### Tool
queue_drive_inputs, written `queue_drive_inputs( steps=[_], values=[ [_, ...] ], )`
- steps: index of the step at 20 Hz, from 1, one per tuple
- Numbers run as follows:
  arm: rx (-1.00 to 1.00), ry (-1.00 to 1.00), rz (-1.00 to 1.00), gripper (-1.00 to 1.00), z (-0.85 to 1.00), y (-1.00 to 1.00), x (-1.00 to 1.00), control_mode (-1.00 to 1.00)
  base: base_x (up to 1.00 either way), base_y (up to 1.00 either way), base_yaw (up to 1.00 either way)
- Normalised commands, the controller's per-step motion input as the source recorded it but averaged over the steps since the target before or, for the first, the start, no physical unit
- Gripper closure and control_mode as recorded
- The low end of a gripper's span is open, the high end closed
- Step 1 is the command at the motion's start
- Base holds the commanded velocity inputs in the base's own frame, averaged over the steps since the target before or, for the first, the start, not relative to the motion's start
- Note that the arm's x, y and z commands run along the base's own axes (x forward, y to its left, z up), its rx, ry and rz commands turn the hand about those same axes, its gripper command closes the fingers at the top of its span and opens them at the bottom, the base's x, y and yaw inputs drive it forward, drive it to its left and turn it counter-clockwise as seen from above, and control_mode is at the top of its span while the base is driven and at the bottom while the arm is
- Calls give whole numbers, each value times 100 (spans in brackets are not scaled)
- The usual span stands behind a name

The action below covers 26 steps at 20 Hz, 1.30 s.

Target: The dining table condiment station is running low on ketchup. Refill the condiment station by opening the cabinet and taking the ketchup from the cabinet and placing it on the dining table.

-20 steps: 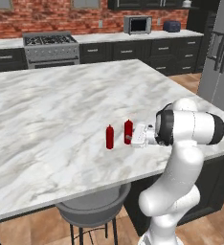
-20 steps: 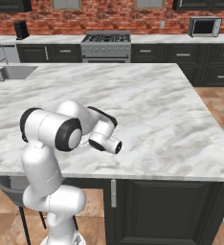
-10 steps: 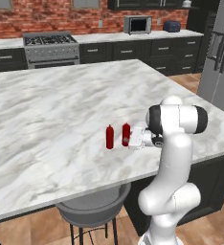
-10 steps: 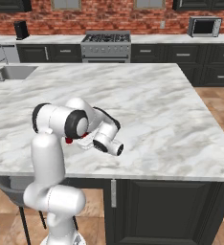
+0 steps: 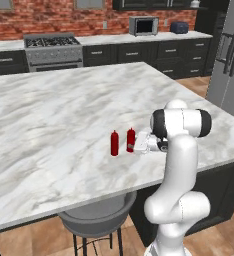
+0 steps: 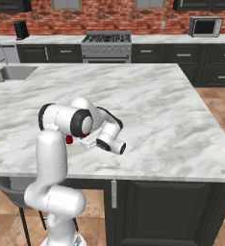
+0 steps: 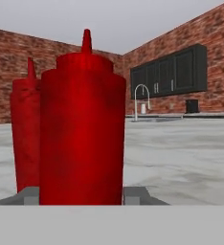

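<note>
Two glossy red ketchup (image 5: 130, 140) bottles, veined marble dining table (image 5: 54, 120)

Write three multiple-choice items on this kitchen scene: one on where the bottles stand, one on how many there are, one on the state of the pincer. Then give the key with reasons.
1. Where do the red bottles stand?
A. On the dining table's marble top
B. On the stove
C. On the floor by the stool

2. How many red bottles are there?
A. One
B. Two
C. Four

3. What is the pincer doing?
A. Hanging open high above the table
B. Closed on the ketchup
C. Gripping the tap

Key:
1 A: both bottles stand upright on the dining table, near its front edge.
2 B: the ketchup and a second bottle stand side by side; the hand view shows the two as well.
3 B: the pincer sits low at the ketchup, and in the hand view its fingers flank the bottle's base.
</note>
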Motion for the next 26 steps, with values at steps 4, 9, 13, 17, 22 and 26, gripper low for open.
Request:
queue_drive_inputs(
  steps=[4, 9, 13, 17, 22, 26],
  values=[
    [0, 0, 0, -100, -28, 0, 3, -100, 0, 0, 0],
    [0, -1, 0, -100, -10, -9, -2, -100, 0, 0, 0],
    [0, 0, 0, -100, -1, -29, -6, -100, 0, 0, 0],
    [0, -3, 0, -100, 0, -21, -22, -100, 0, 0, 0],
    [-3, -6, 0, -100, 5, -1, -28, -100, 0, 0, 0],
    [-1, -2, 0, -100, 29, 0, -27, -100, 0, 0, 0]
  ],
)
